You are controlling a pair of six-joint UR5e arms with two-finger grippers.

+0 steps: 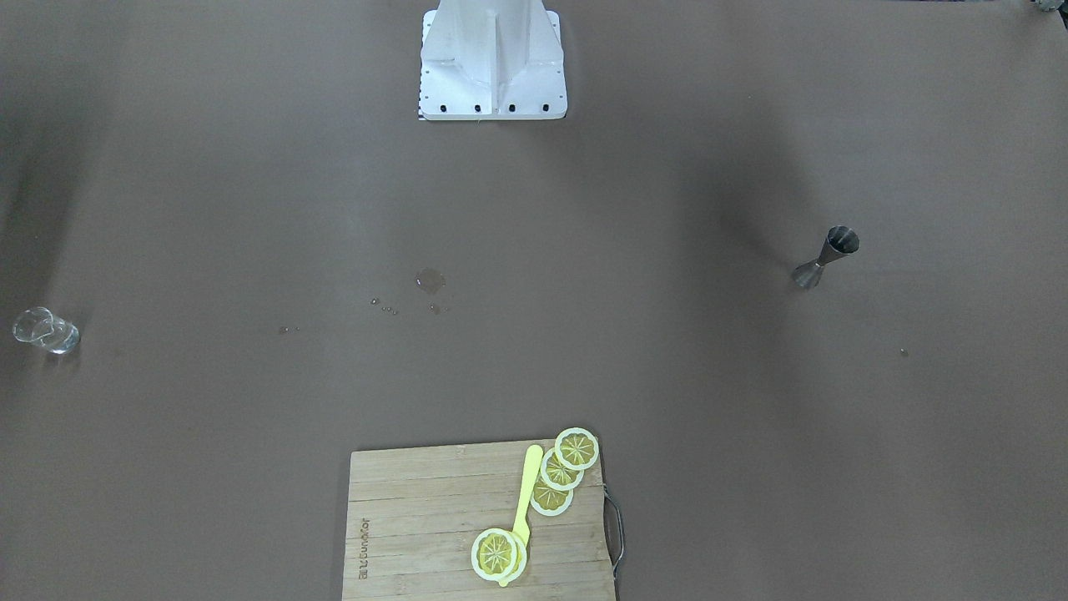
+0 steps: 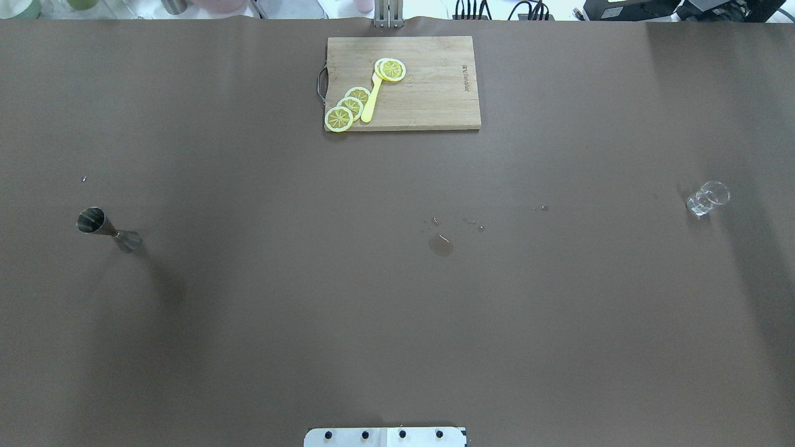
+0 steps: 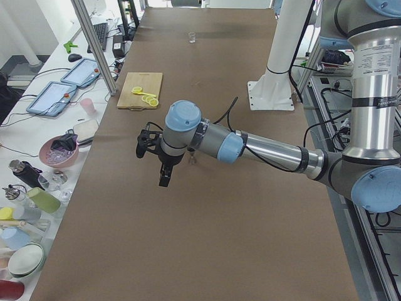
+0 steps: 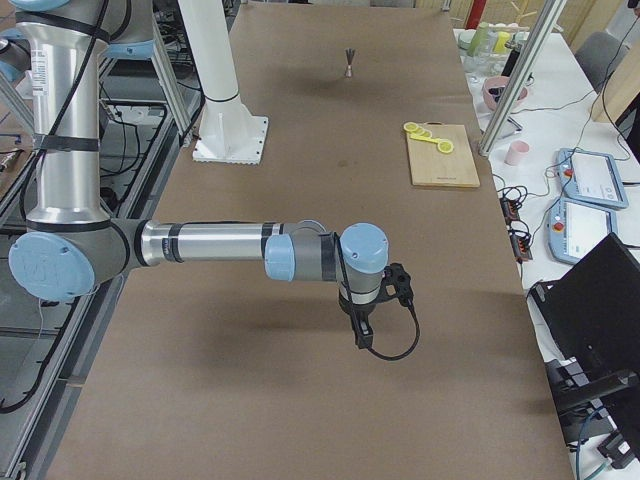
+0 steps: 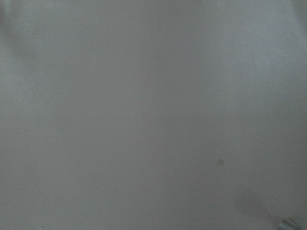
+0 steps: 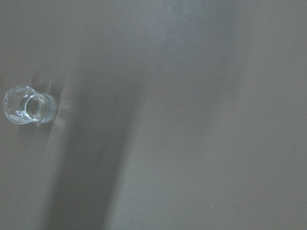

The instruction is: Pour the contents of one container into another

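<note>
Closest to the front-facing camera, a wooden cutting board [image 1: 417, 517] lies at the far edge of the brown surface [image 2: 248, 310] from the robot. It carries lemon slices [image 1: 576, 448], 3 of them in an overlapping row, and a yellow plastic utensil [image 1: 527, 488] lying between them and another slice.

On the robot's left side of the surface the dark grey metal jigger [image 2: 109, 230] stands upright on one cone, its open cone up, with nothing touching it. The clear glass cup [image 2: 707, 198] stands upright on the robot's right side, well apart from the jigger. Whether it holds any liquid cannot be told. Between the 2, near the middle of the surface, lies a small puddle [image 2: 440, 245] with a few droplets [image 2: 475, 223] scattered beside it.

Neither arm reaches into the overhead or front-facing views; only the white robot base [image 1: 492, 67] shows there. From the robot's side of the table, each arm stretches over the surface with its hand pointing down. The left hand [image 3: 165, 179] and the right hand [image 4: 363, 335] each hang clear of the surface and have hold of nothing (how far either is open cannot be told from these side views).

The right wrist camera looks down on the cup at its left edge; the left wrist camera shows almost only bare surface.
</note>
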